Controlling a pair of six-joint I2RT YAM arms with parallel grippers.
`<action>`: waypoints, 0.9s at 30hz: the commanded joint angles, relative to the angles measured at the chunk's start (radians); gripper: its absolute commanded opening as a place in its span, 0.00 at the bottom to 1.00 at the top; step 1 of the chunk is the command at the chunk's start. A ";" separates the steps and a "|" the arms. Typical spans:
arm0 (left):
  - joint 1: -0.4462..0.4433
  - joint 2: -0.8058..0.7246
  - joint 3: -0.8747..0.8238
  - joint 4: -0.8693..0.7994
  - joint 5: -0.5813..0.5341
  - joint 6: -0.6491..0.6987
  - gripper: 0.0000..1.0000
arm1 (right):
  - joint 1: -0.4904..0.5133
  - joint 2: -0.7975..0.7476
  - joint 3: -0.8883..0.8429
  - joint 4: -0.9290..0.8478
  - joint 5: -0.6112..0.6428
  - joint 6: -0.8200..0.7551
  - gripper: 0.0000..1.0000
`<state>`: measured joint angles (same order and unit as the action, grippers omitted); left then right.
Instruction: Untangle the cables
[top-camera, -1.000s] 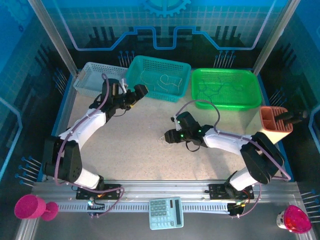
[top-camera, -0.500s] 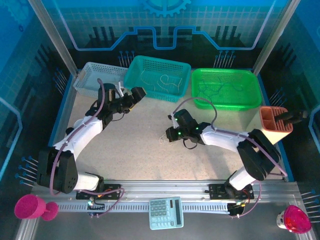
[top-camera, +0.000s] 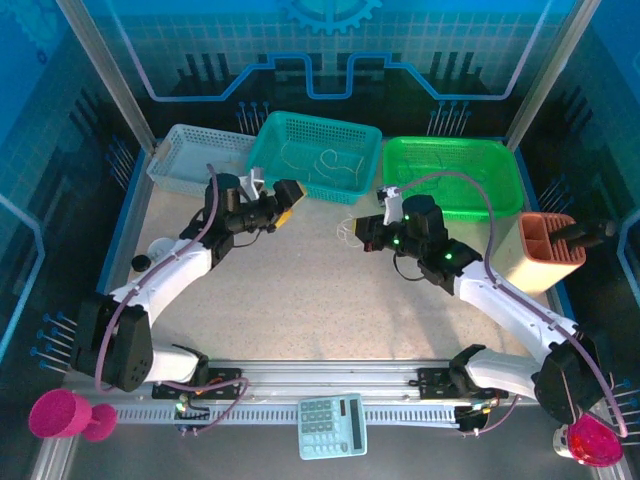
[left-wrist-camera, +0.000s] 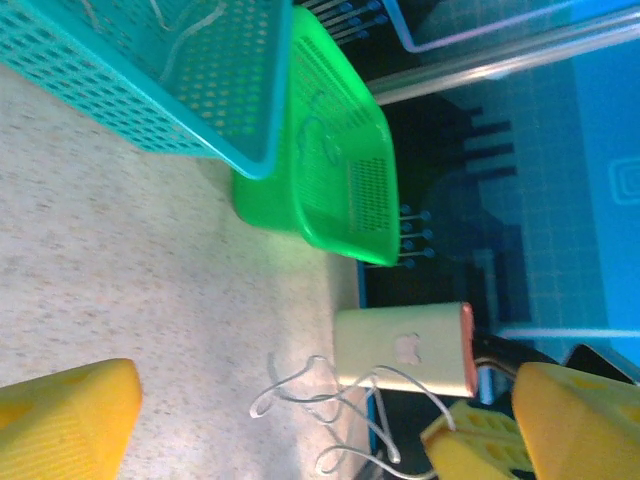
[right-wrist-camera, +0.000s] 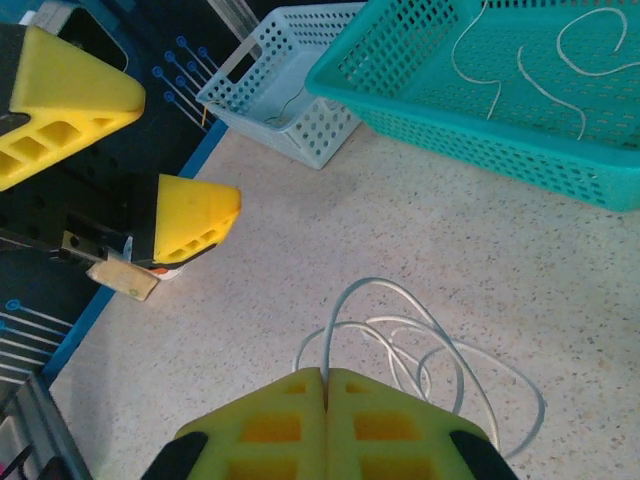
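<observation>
Right gripper (right-wrist-camera: 325, 385) is clenched tight on the cables (right-wrist-camera: 420, 350), whitish loops spilling from its fingertips, over the middle of the table's (top-camera: 300, 300) far edge. Left gripper (top-camera: 291, 200) sits near, jaws spread wide, facing the loops but apart from them.

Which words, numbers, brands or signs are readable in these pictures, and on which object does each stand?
No word or number can be read.
Calculator: key markings too small to read.
Cream holder: a faint emblem, too blurred to name.
Gear drawing at the back: a sign only, no text.
</observation>
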<state>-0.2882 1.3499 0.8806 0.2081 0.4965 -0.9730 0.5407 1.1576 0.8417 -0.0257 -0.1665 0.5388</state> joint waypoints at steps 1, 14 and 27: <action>-0.018 0.001 0.007 0.097 0.060 -0.014 0.89 | -0.022 -0.014 0.032 0.005 -0.061 -0.017 0.00; -0.151 0.113 0.048 0.227 0.084 0.002 0.86 | -0.027 -0.009 0.071 0.035 -0.102 -0.004 0.00; -0.280 0.251 -0.056 0.407 0.058 -0.006 0.10 | -0.075 0.008 0.118 0.089 -0.142 0.049 0.00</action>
<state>-0.5510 1.5665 0.8482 0.5472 0.5549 -0.9894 0.4835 1.1599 0.9173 0.0090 -0.2707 0.5617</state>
